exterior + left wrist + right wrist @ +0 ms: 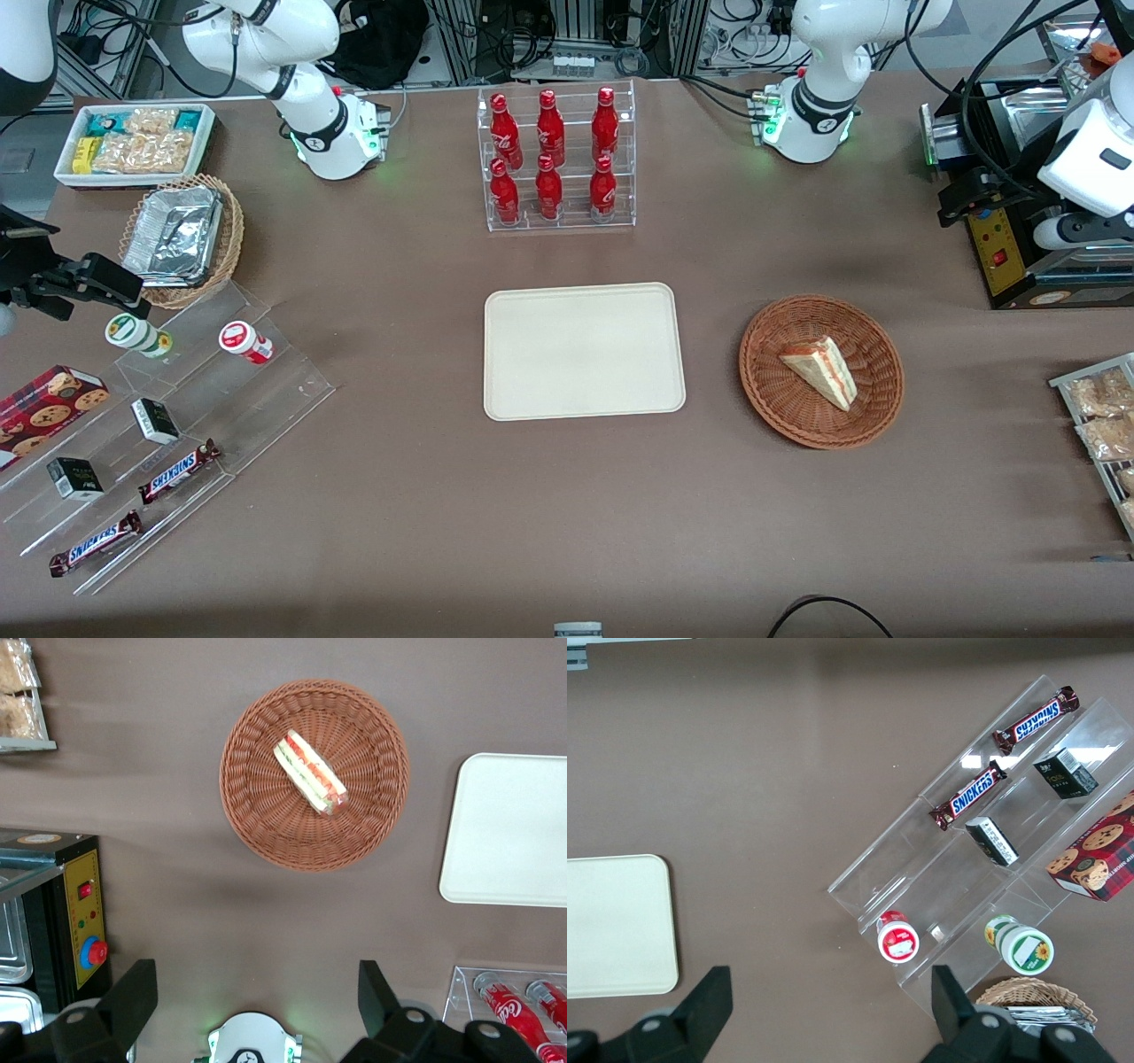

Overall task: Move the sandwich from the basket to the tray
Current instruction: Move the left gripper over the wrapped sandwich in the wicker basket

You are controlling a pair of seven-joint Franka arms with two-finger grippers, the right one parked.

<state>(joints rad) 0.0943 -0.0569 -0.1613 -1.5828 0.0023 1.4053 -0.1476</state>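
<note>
The sandwich [819, 368] is a pale wedge with red and green filling. It lies in the round reddish-brown basket [769, 400], which stands beside the cream tray [583, 350], toward the working arm's end. The tray holds nothing. In the left wrist view my left gripper [255, 974] is open and empty, its fingers [133, 988] wide apart. It is high above the table, apart from the basket [257, 819] and sandwich [310, 773], with the tray's edge [514, 828] also in sight. The arm's white wrist [1094, 151] shows above a black machine.
A black machine with a red button [1001, 252] stands near the basket. A clear rack of red bottles [554, 159] stands farther from the camera than the tray. Snack packets on a rack [1103, 416] lie at the working arm's end. Acrylic steps with snacks [159, 425] lie toward the parked arm's end.
</note>
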